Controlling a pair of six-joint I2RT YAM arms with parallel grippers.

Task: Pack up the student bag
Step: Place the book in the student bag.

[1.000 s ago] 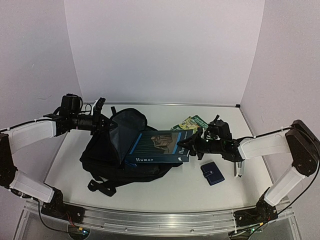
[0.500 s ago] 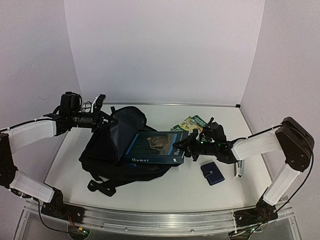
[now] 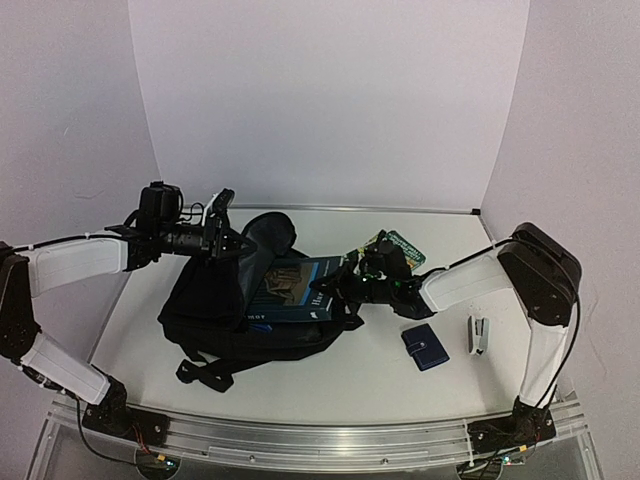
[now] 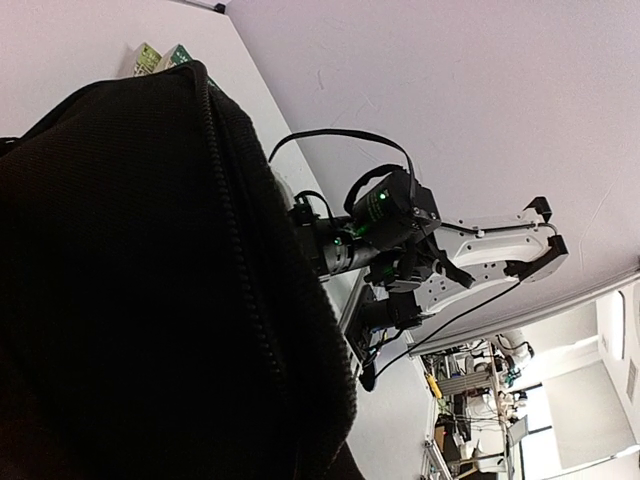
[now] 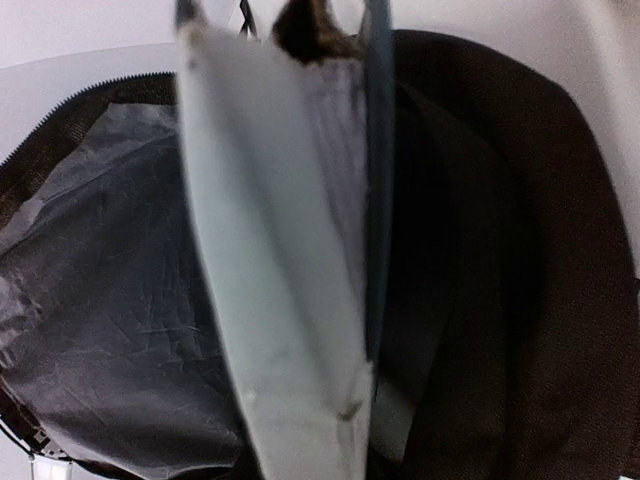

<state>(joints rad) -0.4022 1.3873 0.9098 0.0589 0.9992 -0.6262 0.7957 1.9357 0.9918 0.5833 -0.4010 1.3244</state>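
one left claw (image 3: 228,243) pinches student bag (image 3: 215,312) rim

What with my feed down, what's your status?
Left gripper shut on bag flap, mouth held open. Right gripper shut on book, book partway in. Nothing seen blocking.

The left arm (image 3: 75,262) and right arm (image 3: 458,286) have white shells between black joints. Thin black cables run along both.
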